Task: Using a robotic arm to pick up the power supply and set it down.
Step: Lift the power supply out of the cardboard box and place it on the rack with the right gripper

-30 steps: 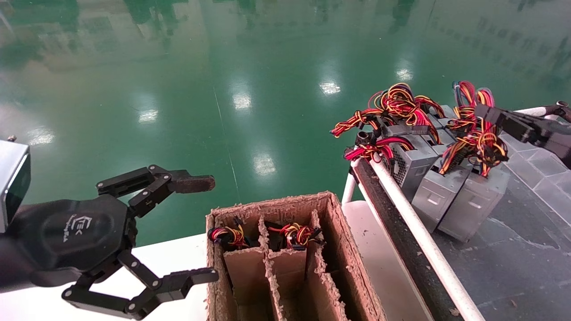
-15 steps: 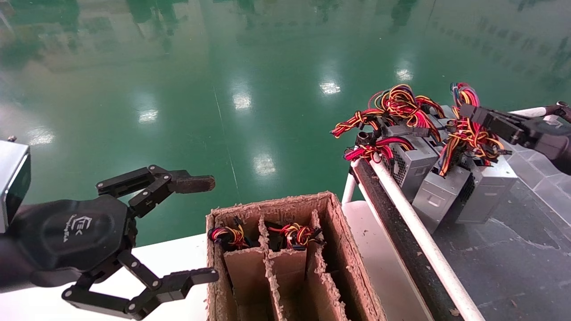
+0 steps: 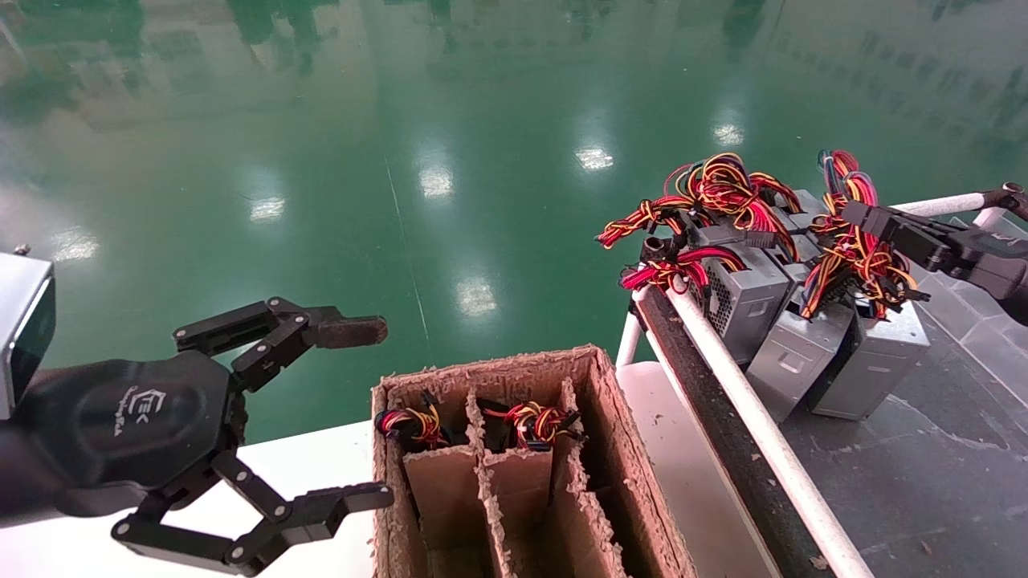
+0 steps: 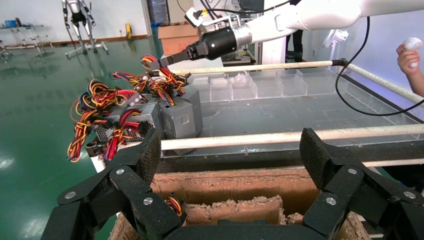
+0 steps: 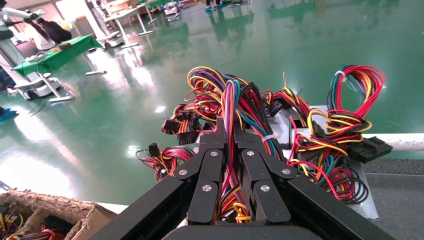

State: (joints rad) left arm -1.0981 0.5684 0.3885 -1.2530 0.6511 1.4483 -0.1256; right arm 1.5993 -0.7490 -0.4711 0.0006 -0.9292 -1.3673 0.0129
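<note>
With jaws pinched narrow on the wire bundle [image 3: 859, 257], hauls the power supply [image 3: 871, 361] by its cabling at the far right of the head view, by way of the right gripper [image 3: 855, 215]. Keeps the grey case at about the same slight tilt as a second ago. Leaves its lower end low over the dark belt [image 3: 923, 482], touching or just clear, impossible to tell. Crowds two neighbouring grey units [image 3: 791, 353] just to its left, beside the white rail [image 3: 747, 401]. Marks the set-down as under way and the release as about to come.

From the left wrist view, frames the left gripper [image 4: 231, 150] spread wide and holding nothing, parked at the near left over the cardboard box [image 4: 220, 185]. Shows, well beyond, the right gripper [image 4: 160, 62] reaching in on its white arm to the wires above the power supply [image 4: 182, 117].

From the right wrist view, confirms the hold: right gripper [image 5: 229, 132] closed around a thick strand of the wire bundle [image 5: 230, 100], red, yellow, orange and black loops spilling to both sides. Hides the case itself below the fingers. Suggests a swinging load and a possible snag on neighbouring cables during the set-down.
</note>
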